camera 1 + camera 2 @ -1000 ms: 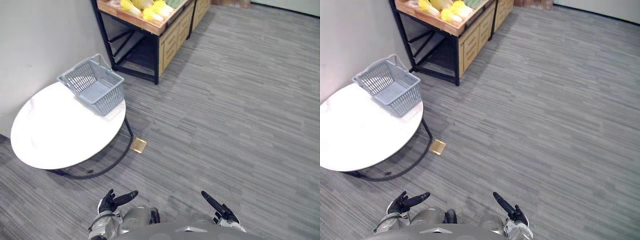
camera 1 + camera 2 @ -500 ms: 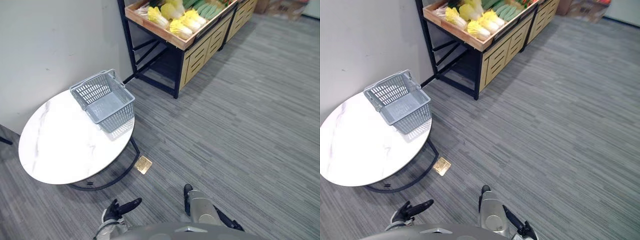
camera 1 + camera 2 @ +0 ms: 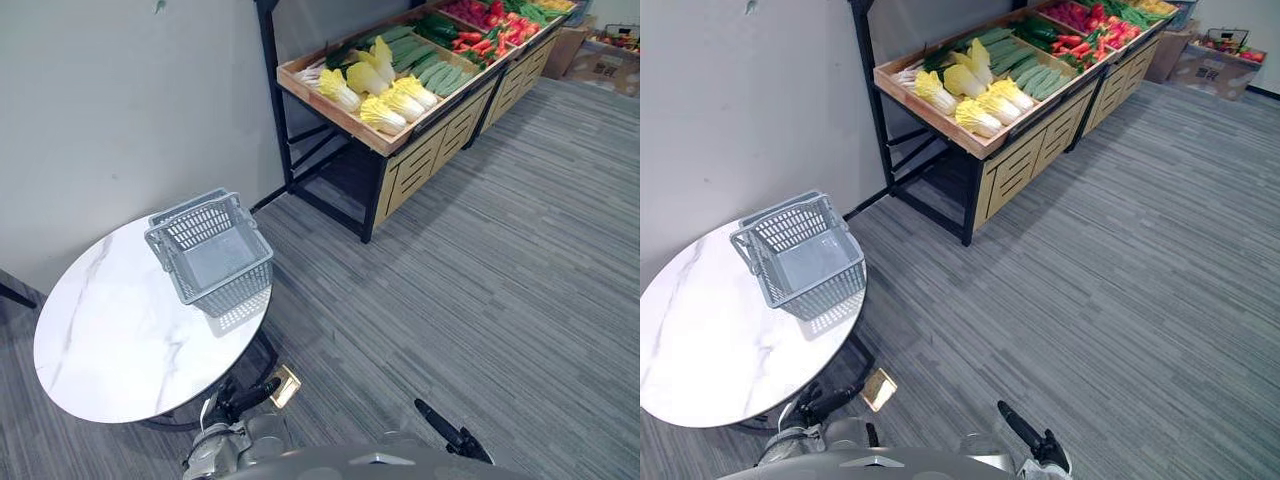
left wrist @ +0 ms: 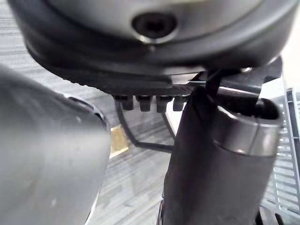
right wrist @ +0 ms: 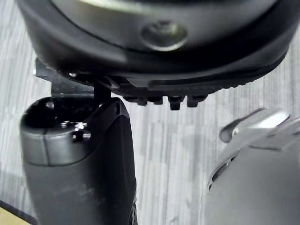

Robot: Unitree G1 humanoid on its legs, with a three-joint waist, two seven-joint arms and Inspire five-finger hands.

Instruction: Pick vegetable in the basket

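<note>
I had my left hand [image 3: 228, 399] and right hand [image 3: 452, 440] low, fingers [image 3: 262, 386] straight and empty, because the basket [image 3: 245, 288] at ten o'clock and vegetables [image 3: 385, 100] at one sat far off.

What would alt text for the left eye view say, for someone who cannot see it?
An empty grey plastic mesh basket stands on a round white marble-topped table; beyond it, a wooden produce stand holds pale yellow cabbages, green cucumbers and red peppers. The robot's dark left hand and right hand hang open at the bottom edge.
</note>
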